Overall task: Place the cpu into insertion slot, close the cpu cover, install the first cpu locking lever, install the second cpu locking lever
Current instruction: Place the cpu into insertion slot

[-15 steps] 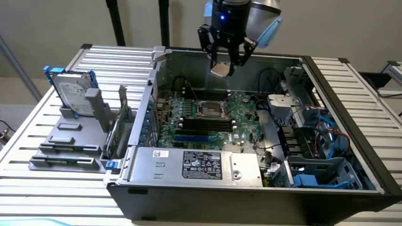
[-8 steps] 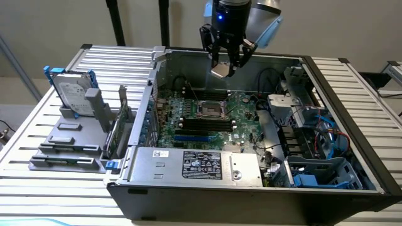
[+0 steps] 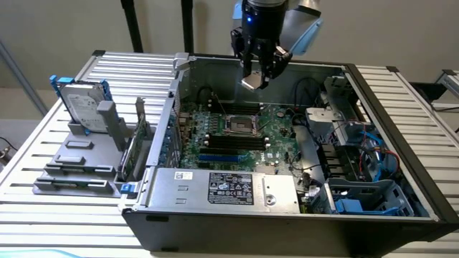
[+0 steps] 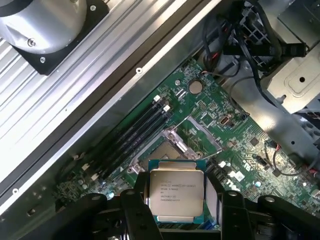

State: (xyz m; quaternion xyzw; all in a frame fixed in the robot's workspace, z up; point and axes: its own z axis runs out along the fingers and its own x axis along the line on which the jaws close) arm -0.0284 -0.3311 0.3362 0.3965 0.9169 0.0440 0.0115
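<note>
My gripper (image 3: 259, 75) hangs above the open computer case, shut on the cpu (image 3: 252, 82). In the wrist view the cpu (image 4: 176, 194) is a pale square chip with printed text, clamped at its two sides between the black fingers (image 4: 131, 212) of the gripper (image 4: 177, 202). Below it on the green board lies the insertion slot (image 3: 240, 124), a dark square with a silvery rim (image 4: 161, 151). The cpu is well above the slot and apart from it. The cpu cover (image 4: 199, 134) stands swung open as a thin metal frame beside the slot.
Long black memory slots (image 3: 237, 142) run beside the socket. A grey power supply (image 3: 222, 188) sits at the case's near side, with cables and drive cages (image 3: 358, 156) on the exterior view's right. A hard drive (image 3: 83, 105) stands in a holder outside the case.
</note>
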